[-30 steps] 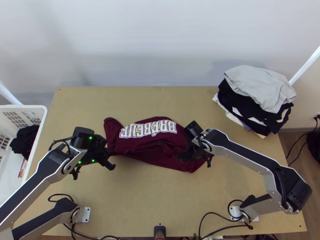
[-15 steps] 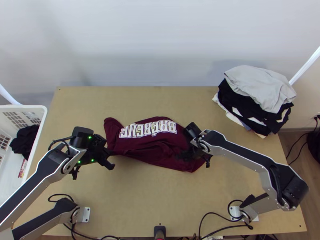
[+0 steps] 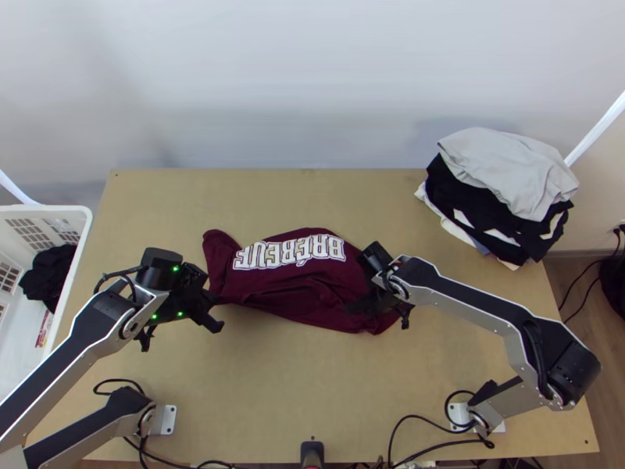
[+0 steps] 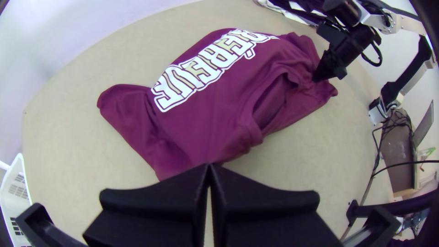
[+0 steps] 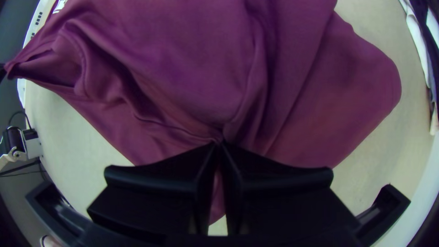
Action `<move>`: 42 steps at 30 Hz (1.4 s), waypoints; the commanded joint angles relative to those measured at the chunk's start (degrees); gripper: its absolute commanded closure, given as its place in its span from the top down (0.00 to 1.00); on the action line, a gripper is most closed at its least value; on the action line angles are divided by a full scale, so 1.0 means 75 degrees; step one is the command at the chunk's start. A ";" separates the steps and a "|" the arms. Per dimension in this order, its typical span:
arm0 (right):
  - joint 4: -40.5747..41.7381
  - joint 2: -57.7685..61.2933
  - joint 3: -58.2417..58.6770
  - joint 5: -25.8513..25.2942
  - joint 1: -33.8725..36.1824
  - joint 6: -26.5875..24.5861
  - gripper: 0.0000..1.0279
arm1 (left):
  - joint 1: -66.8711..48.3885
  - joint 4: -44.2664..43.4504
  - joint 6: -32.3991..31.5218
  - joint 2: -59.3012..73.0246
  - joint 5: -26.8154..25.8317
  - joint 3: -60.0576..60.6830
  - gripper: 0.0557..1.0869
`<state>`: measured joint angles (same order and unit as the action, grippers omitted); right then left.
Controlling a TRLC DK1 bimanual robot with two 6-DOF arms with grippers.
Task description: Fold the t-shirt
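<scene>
Rumpled maroon t-shirt with white block lettering point(image 3: 273, 286), pinched at two places

We see the wide-fingered black left tool point(image 3: 214, 299) clenching its edge at eight o'clock and the matching right tool point(image 3: 355, 306) grasping gathered folds at four; the fingers hide how much cloth each takes. The shirt lies bunched mid-way across the smooth, light wooden bench point(image 3: 258, 375). At two o'clock we find a soft, slumped pile of grey, black and white clothes point(image 3: 500, 172); at nine, a rigid white plastic basket point(image 3: 48, 209), cut off.
</scene>
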<state>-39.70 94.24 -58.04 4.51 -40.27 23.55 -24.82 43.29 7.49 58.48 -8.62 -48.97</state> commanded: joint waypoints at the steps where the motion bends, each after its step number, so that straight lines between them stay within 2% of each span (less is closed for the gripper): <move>1: -0.0109 -0.0389 0.0028 -0.0039 0.0084 0.0012 0.03 | 0.0145 0.0135 0.0185 -0.0063 -0.0093 -0.0232 0.04; 8: -0.0472 -0.1432 -0.1003 -0.0039 0.0131 0.0059 0.03 | 0.0684 -0.0287 -0.0108 0.0289 -0.0104 -0.0853 0.05; 10: -0.0741 -0.1573 -0.1249 -0.0039 0.0131 0.0071 0.03 | 0.0696 -0.0287 -0.0283 0.0347 -0.0104 -0.1135 0.22; 13: -0.1163 -0.1772 -0.1449 -0.0028 0.0049 0.0129 0.03 | 0.0626 -0.0053 -0.0295 0.0312 -0.0139 -0.1463 0.69; 14: -0.1245 -0.1866 -0.1472 -0.0028 0.0014 0.0141 0.03 | 0.0602 0.0111 -0.0295 0.0336 -0.0139 -0.1603 0.79; 16: -0.1339 -0.2088 -0.1437 -0.0028 -0.0056 0.0235 0.03 | 0.0602 0.0310 -0.0459 0.0406 -0.0186 -0.1955 0.87; 19: -0.1445 -0.2405 -0.1390 -0.0028 -0.0173 0.0270 0.03 | 0.0626 0.0720 -0.0799 0.0511 -0.0620 -0.2635 0.89; 24: -0.1456 -0.2909 -0.1343 0.0113 -0.0302 0.0258 0.03 | 0.0672 0.0662 -0.1233 0.1144 -0.0667 -0.3432 0.90; 32: -0.1468 -0.3518 -0.1414 0.0582 -0.0642 0.0211 0.03 | 0.0215 0.0439 -0.1455 0.3582 -0.0667 -0.4486 0.90; 34: -0.1468 -0.3612 -0.1449 0.0851 -0.0748 0.0211 0.03 | 0.0004 0.0369 -0.1584 0.4250 -0.0678 -0.5014 0.90; 42: -0.1468 -0.3565 -0.1449 0.0922 -0.0830 0.0211 0.03 | -0.0558 0.0369 -0.1877 0.7062 -0.1182 -0.7615 0.90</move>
<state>-50.28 67.92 -68.49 11.03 -46.06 24.21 -27.64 46.02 -5.17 105.32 -16.12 -99.88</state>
